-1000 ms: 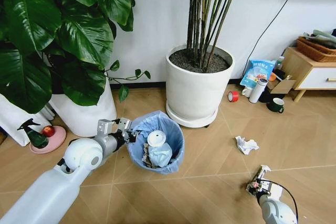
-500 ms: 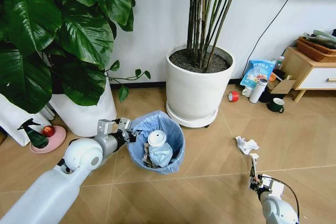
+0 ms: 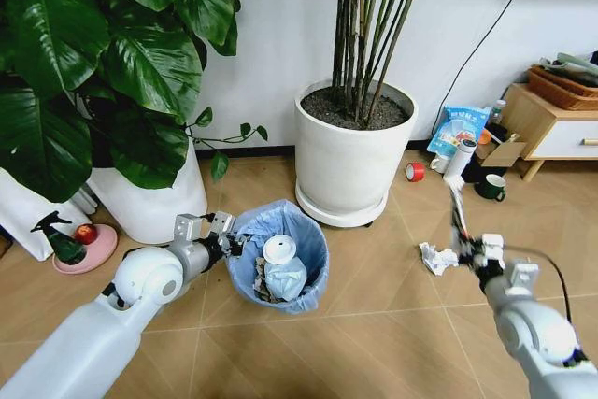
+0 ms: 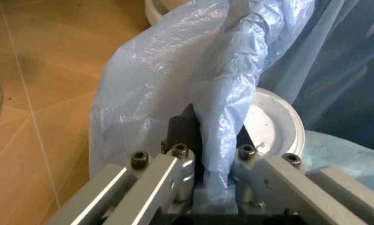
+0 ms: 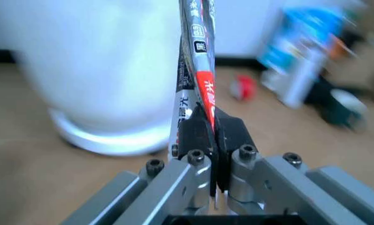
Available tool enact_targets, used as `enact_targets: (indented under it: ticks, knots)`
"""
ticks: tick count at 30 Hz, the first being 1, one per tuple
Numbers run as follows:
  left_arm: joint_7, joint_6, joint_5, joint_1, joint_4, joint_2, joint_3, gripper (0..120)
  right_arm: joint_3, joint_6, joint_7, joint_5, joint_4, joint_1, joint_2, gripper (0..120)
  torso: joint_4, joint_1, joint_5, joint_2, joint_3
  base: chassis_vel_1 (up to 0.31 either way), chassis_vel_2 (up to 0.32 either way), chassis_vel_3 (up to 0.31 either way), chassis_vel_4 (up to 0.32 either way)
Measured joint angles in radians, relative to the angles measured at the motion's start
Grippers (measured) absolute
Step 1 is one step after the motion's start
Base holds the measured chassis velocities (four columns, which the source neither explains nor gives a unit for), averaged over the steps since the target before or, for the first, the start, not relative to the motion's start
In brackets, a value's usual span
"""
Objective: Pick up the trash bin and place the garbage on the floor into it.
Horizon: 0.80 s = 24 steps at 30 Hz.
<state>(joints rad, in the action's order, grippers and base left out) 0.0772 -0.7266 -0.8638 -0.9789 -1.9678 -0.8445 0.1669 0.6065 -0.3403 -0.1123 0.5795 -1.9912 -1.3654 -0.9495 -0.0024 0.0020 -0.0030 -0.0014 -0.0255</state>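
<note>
With our left gripper (image 3: 227, 240) clamped on the trash bin (image 3: 278, 254) rim at lower centre, our right gripper (image 3: 464, 251) pinches a flat wrapper (image 3: 457, 212) upright at lower right, the bin well to its left.

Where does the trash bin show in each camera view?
Head view: trash bin lower centre, left gripper clamping its rim.
Left wrist view: its bag-covered rim, centre, in the left gripper.
Right wrist view: right gripper holding wrapper, white pot behind.
Shared landmark: white lid inside the bin.
</note>
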Motion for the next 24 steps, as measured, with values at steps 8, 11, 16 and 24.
enact_targets:
  ticks: [8, 11, 16, 24]
  knots:
    - [-0.002, -0.007, -0.012, 0.053, 0.039, 0.007, -0.05, 2, -0.176, -0.035, 0.115, 0.094, -0.143, 0.182, 0.161, 0, 0.0001, 0.0, -0.0002, 0.0, 0.0, 0.0, 0.0, 0.0, 0.0]
    - [-0.003, -0.008, -0.014, 0.066, 0.048, 0.001, -0.064, 2, -0.228, -0.021, 0.145, 0.109, -0.151, 0.228, 0.174, 0, 0.0, 0.0, -0.0001, 0.0, 0.0, 0.0, 0.0, 0.0, 0.0]
    - [-0.001, -0.009, -0.031, 0.116, 0.075, -0.02, -0.108, 2, -0.445, 0.044, 0.197, 0.137, -0.108, 0.397, 0.178, 0, 0.0, 0.0, -0.0002, 0.0, 0.0, 0.0, 0.0, 0.0, 0.0]
    - [0.0, -0.009, -0.046, 0.174, 0.126, -0.054, -0.148, 2, -0.646, 0.084, 0.241, 0.134, -0.027, 0.533, 0.129, 0, 0.0003, 0.0, -0.0002, 0.0, 0.0, 0.0, 0.0, 0.0, 0.0]
